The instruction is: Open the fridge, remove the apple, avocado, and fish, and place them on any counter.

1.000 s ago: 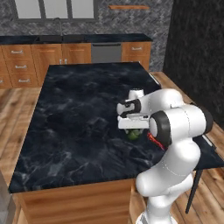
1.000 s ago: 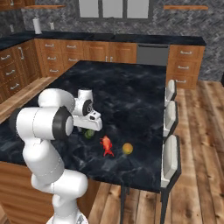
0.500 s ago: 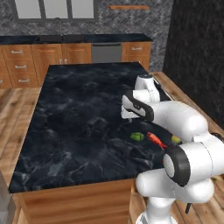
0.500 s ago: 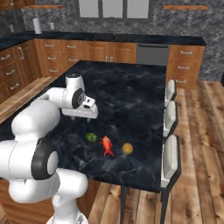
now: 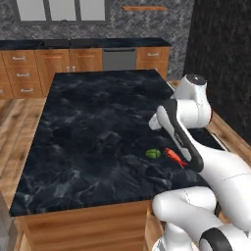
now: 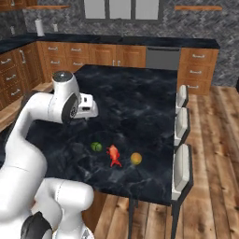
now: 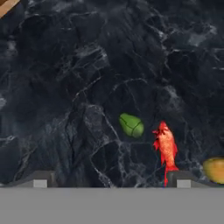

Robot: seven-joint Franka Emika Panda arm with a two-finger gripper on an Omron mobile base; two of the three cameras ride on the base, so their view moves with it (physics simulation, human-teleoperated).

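On the black marble counter (image 6: 140, 100) lie the dark green avocado (image 6: 96, 146), the red-orange fish (image 6: 113, 155) and the yellow apple (image 6: 136, 158), in a row near the island's front right corner. My gripper (image 7: 112, 181) hangs open above them with nothing between its fingers. In the hand view the avocado (image 7: 131, 125) lies ahead between the fingertips, the fish (image 7: 166, 146) lies by the right fingertip (image 7: 183, 179), and the apple (image 7: 214, 169) sits at the right edge. The avocado (image 5: 153, 153) and fish (image 5: 175, 157) also show beside my arm. The fridge is out of view.
Three white-backed stools (image 6: 182, 168) line the island's right side. Orange-brown wall cabinets (image 5: 49, 63) and a grey dishwasher front (image 6: 161, 58) run along the back. Wooden floor (image 6: 214, 154) surrounds the island.
The hand has risen off the avocado and drawn back toward the base, jaws wide. The avocado, fish and apple stay where they lay on the counter.
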